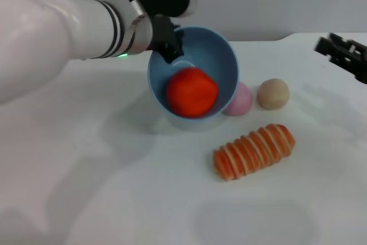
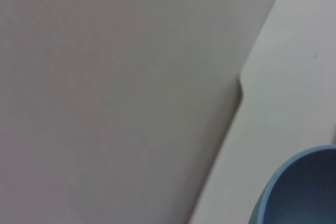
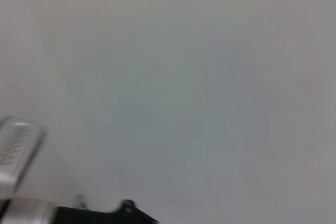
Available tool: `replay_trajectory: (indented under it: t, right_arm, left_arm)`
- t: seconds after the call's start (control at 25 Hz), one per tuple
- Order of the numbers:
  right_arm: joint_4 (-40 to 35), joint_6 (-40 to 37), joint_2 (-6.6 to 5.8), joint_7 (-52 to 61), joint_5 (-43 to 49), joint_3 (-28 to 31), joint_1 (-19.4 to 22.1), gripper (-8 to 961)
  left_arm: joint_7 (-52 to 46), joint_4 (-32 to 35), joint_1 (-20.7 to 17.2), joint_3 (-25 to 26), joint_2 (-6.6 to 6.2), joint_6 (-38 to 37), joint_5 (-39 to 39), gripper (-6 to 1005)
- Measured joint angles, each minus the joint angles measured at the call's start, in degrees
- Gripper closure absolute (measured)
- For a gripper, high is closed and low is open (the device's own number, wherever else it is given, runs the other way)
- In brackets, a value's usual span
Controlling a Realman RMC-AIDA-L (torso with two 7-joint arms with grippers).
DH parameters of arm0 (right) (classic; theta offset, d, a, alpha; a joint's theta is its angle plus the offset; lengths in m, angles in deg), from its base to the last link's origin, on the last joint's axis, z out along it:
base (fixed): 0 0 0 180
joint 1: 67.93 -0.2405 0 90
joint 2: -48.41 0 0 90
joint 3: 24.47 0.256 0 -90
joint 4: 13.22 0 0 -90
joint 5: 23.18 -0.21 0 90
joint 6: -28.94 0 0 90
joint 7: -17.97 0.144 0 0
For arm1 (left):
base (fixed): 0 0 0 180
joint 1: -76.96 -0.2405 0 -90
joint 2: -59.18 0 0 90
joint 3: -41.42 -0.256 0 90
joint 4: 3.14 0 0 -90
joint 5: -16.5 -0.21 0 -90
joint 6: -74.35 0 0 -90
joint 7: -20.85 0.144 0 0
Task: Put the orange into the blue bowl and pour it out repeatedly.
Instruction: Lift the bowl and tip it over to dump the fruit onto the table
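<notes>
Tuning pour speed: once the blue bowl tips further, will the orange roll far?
Probably yes. The orange looks round and smooth, so it would likely roll freely on the flat white table. The blue bowl, tilted by the left hand, opens toward the striped oblong, which might stop it.

— Where does the bowl [image 1: 195, 70] sit?
— Mid-bench [image 1: 114, 187], tipped with its mouth toward the robot, the orange [image 1: 192, 92] inside it.
— What's around the bowl?
— The left tool [image 1: 167, 41] is at its far-left rim. A ball [image 1: 239, 100] touches its right side; another ball [image 1: 273, 93] lies just right of that. The ridged oblong [image 1: 254, 151] lies nearer the robot, right of the bowl.
</notes>
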Motion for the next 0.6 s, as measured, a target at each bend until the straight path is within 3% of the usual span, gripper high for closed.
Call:
replay_trajectory:
  t: [0.08, 0.12, 0.24, 0.28, 0.6]
  right_arm:
    - [4.1, 0.2, -0.89, -2.1, 0.3, 2.7, 1.1, 459]
    - [4.1, 0.2, -0.89, -2.1, 0.3, 2.7, 1.1, 457]
    - [5.3, 0.3, -1.19, -2.8, 0.3, 3.7, 3.1, 453]
    - [5.3, 0.3, -1.19, -2.8, 0.3, 3.7, 3.1, 451]
    - [6.8, 0.3, -1.21, -3.4, 0.4, 4.5, 4.3, 439]
  left_arm:
    - [0.0, 1.5, -1.2, -4.4, 0.06, 5.5, -5.0, 999]
    - [0.0, 1.5, -1.2, -4.4, 0.06, 5.5, -5.0, 999]
    - [5.0, 3.4, -5.2, -10.0, -0.18, 18.0, -6.9, 1000]
    - [5.0, 3.4, -5.2, -10.0, -0.18, 18.0, -6.9, 1000]
    - [29.9, 1.2, -16.4, -20.4, 0.06, 49.2, -7.0, 999]
